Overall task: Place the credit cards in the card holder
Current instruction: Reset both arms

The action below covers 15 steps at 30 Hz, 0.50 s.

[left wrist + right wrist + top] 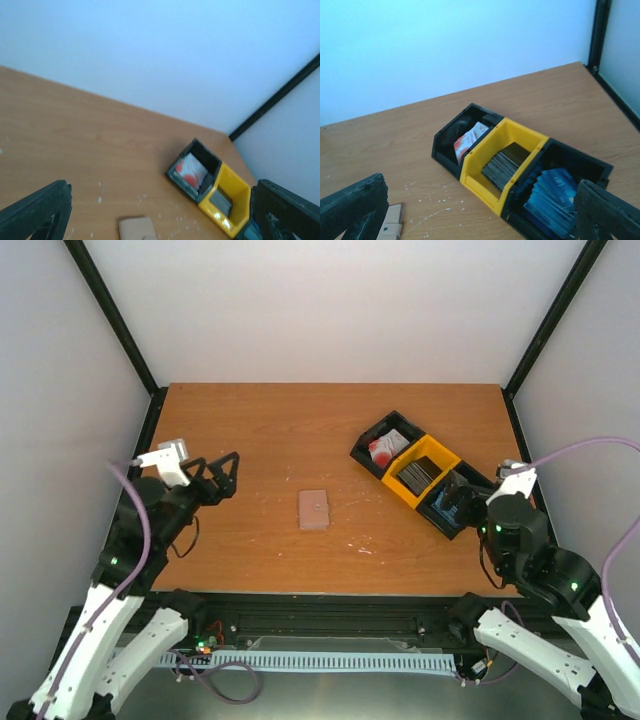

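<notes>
The credit cards sit in three joined bins at the right: white-and-red cards (pixel 388 448), dark grey cards (pixel 418 471) and blue cards (pixel 552 197). The tan-pink card holder (pixel 313 509) lies shut and flat at the table's middle. My left gripper (pixel 228 477) hovers open at the left, pointing toward the holder, with nothing between its fingers. In the left wrist view the card holder (pixel 136 227) shows low between the fingers. My right gripper (pixel 458 502) stands open over the near black bin, holding nothing. The right wrist view shows the white-and-red cards (pixel 470 139) and dark grey cards (pixel 502 165).
The yellow bin (pixel 440 453) sits between two black bins (pixel 368 435) in a diagonal row. White specks dot the wood near the holder. Black frame posts (pixel 548 318) and white walls close in the table on three sides.
</notes>
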Each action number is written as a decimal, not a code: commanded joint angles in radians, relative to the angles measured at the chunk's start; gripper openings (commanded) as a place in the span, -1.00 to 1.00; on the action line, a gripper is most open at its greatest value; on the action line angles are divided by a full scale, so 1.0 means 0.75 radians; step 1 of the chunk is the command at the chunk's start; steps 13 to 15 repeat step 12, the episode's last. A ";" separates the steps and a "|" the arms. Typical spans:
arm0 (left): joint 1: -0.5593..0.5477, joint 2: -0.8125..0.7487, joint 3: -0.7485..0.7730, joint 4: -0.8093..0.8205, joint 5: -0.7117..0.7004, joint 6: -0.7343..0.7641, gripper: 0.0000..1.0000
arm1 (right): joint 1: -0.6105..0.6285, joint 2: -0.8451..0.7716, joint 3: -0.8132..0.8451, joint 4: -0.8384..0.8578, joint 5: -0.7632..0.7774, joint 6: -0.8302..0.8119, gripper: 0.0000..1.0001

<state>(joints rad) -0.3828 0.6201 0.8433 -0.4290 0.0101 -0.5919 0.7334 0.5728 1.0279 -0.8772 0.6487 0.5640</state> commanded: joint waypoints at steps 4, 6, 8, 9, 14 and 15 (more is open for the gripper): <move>0.000 -0.174 0.041 -0.047 -0.228 0.080 1.00 | -0.006 -0.089 0.069 -0.112 0.174 -0.055 1.00; -0.001 -0.183 0.062 -0.062 -0.246 0.089 1.00 | -0.006 -0.110 0.072 -0.104 0.182 -0.053 1.00; -0.001 -0.185 0.070 -0.066 -0.251 0.096 1.00 | -0.006 -0.122 0.065 -0.092 0.180 -0.054 1.00; -0.001 -0.185 0.074 -0.070 -0.251 0.094 1.00 | -0.007 -0.126 0.062 -0.089 0.181 -0.050 1.00; -0.001 -0.186 0.070 -0.059 -0.236 0.098 0.99 | -0.006 -0.124 0.047 -0.082 0.170 -0.035 1.00; -0.001 -0.186 0.070 -0.059 -0.236 0.098 0.99 | -0.006 -0.124 0.047 -0.082 0.170 -0.035 1.00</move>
